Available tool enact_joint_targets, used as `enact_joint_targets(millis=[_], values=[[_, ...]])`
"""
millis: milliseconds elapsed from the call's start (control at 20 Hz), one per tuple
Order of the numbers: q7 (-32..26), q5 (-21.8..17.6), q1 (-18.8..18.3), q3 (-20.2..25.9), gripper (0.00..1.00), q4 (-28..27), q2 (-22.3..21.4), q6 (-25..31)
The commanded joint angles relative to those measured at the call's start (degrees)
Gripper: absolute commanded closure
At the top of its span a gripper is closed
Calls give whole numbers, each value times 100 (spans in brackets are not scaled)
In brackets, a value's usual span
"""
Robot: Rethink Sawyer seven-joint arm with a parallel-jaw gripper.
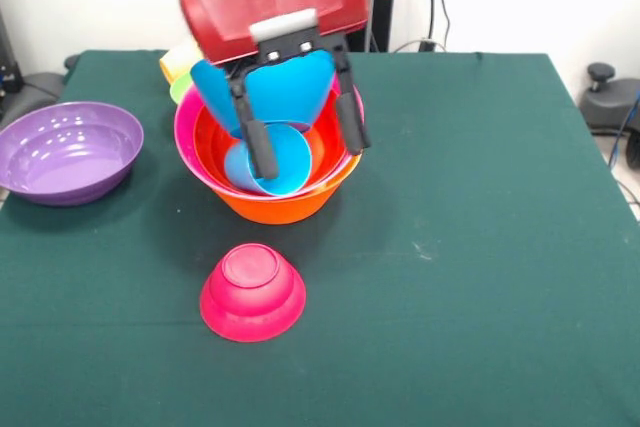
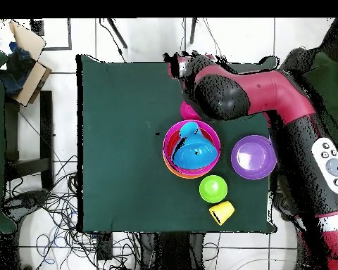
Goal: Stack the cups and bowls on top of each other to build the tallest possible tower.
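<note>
The tower stands mid-table: a large orange bowl point(image 1: 285, 205) holds a pink bowl point(image 1: 186, 137) and a red-orange bowl point(image 1: 212, 147). A light blue cup point(image 1: 270, 162) lies on its side inside, and a blue bowl point(image 1: 292, 87) leans tilted on top of it. From overhead the blue bowl point(image 2: 196, 151) covers most of the tower. My gripper point(image 1: 310, 157) hangs open in front of the tower, black fingers point(image 1: 258, 147) spread wide, holding nothing. A small magenta bowl point(image 1: 252, 290) sits upside down near the front. Overhead, the arm point(image 2: 228, 95) hides the gripper.
A purple bowl point(image 1: 68, 150) rests at the left of the green table point(image 1: 480, 247). A green bowl point(image 2: 213, 188) and a yellow cup point(image 2: 222, 211) lie beyond the tower, partly hidden by the arm in the front view. Cables and a box lie off the table.
</note>
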Motion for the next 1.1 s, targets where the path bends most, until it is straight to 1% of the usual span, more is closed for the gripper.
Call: enact_joint_targets(millis=[50,200,300,350,400,450,550,650,750,900,1100], values=[[-1694,-776,-300,12,0,465,496,-562],[-1657,-896,-439,41,0,611,513,-645],[-1565,-972,-513,57,0,749,440,-727],[-1505,-988,-523,-1,0,827,341,-666],[-1442,-975,-462,-116,0,837,214,-491],[-1352,-907,-261,-441,0,803,-89,95],[-1387,-742,-160,-606,0,859,-376,744],[-1374,-627,-173,-662,0,998,-579,999],[-1399,-571,-206,-631,0,1094,-686,1092],[-1400,-630,-249,-575,0,1188,-704,1068],[-1479,-782,-217,-614,0,1058,-548,1118]])
